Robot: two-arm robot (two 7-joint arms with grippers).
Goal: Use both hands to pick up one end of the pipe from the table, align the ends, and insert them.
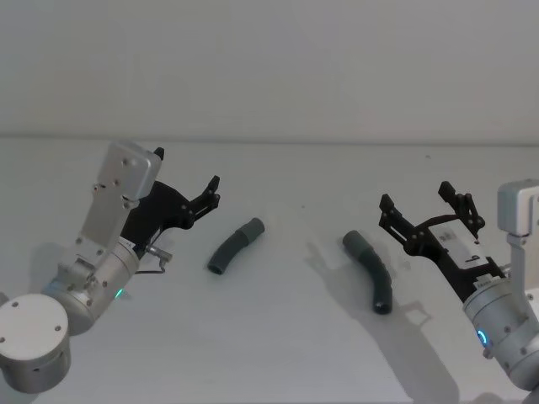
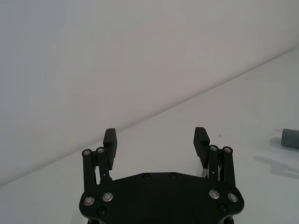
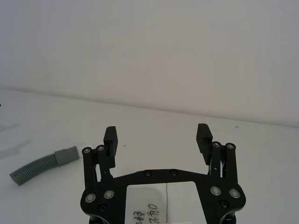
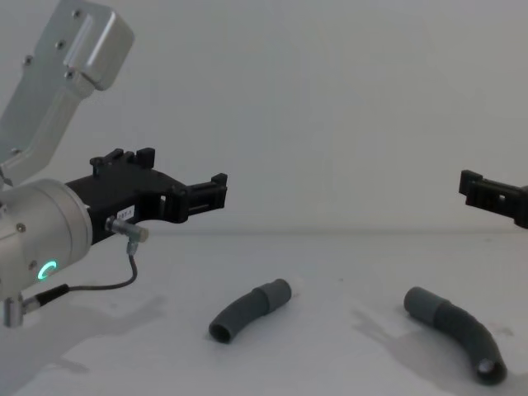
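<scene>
Pipe lies in two separate pieces near the middle of the table (image 1: 278, 362), well apart from each other. On the left piece (image 1: 232, 249), the cuff (image 1: 253, 227) is turned toward the far edge. On the right piece (image 1: 375, 276), the cuff (image 1: 354, 244) is turned that way too. The left gripper (image 2: 155, 139) hangs above the table toward its left edge, jaws spread wide and empty. The right gripper (image 3: 158, 135) hangs toward the right edge, jaws likewise spread and empty.
</scene>
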